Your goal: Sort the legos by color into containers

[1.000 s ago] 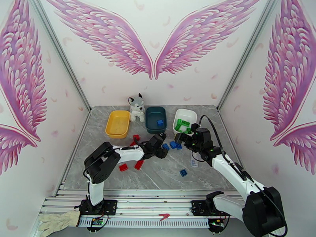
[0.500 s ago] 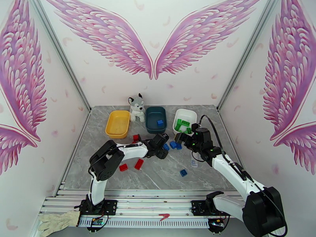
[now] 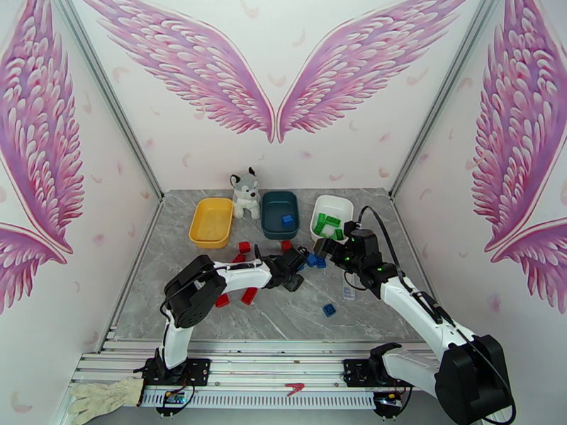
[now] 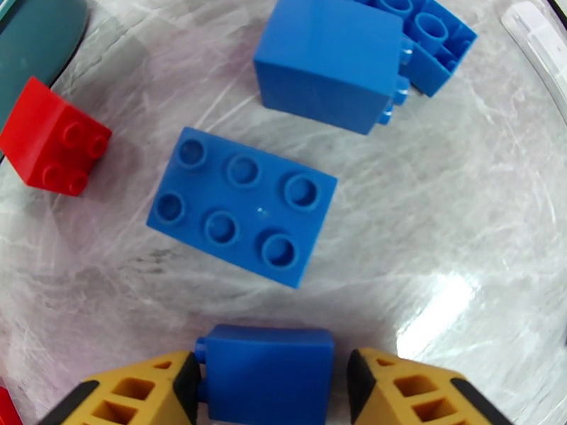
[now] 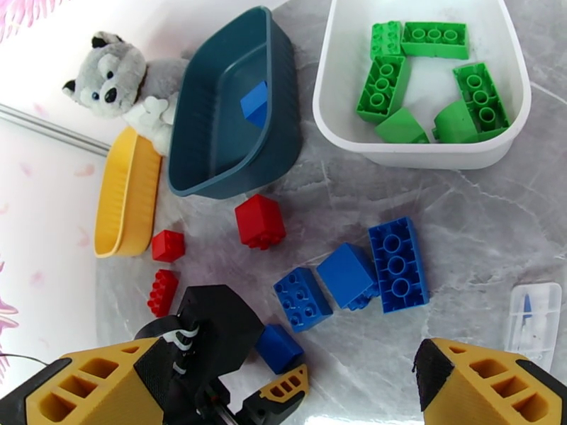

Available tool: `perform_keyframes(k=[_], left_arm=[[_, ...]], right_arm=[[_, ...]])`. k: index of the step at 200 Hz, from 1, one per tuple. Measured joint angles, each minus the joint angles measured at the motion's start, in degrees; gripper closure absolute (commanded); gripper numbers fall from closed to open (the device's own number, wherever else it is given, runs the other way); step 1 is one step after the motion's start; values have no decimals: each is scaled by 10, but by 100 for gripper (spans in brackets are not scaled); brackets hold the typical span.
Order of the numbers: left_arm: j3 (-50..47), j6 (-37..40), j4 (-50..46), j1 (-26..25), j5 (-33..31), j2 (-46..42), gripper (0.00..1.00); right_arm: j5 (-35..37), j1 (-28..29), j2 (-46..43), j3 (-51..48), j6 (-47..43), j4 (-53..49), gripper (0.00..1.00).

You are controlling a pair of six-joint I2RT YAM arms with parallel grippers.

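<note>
In the left wrist view a small blue brick (image 4: 268, 373) lies on the table between my left gripper's yellow fingers (image 4: 142, 394). The left pad touches it and a thin gap shows at the right pad. Ahead lie a blue six-stud brick (image 4: 242, 205), a tipped blue brick (image 4: 329, 61) and a red brick (image 4: 53, 139). My left gripper (image 3: 294, 267) sits at the blue cluster (image 3: 315, 261). My right gripper (image 3: 322, 246) hovers open above it, nothing between its fingers (image 5: 489, 384). The white tray (image 3: 339, 205) holds green bricks (image 5: 418, 72), the teal tray (image 3: 273, 207) one blue brick (image 5: 255, 104), and the yellow tray (image 3: 210, 224) is bare.
A husky plush (image 3: 245, 193) stands between the yellow and teal trays. Red bricks (image 3: 248, 297) lie under the left arm, others (image 3: 244, 246) near the trays. A lone blue brick (image 3: 329, 309) and a small clear packet (image 3: 347, 292) lie to the right. A glove (image 3: 99, 394) lies off the table's front-left.
My left arm has reached further right into the blue cluster, and its jaws have narrowed around a small blue brick. The right arm has stayed still.
</note>
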Motion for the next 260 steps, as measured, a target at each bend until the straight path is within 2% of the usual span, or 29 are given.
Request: perform_keyframes(k=[56, 90, 116, 164, 224, 260], left_arm=[[-2, -12, 14, 0, -13, 1, 60], [-23, -19, 45, 1, -21, -6, 62], [-47, -28, 50, 9, -20, -27, 63], [-48, -42, 53, 61, -21, -70, 64], [40, -56, 56, 126, -19, -69, 64], [132, -59, 61, 143, -18, -37, 60]], right_arm=[[8, 0, 0, 0, 0, 0, 4], [31, 0, 5, 5, 6, -21, 0], [63, 0, 26, 36, 24, -71, 1], [90, 0, 32, 48, 43, -89, 1], [47, 3, 35, 42, 17, -85, 6], [18, 8, 36, 41, 2, -65, 3]])
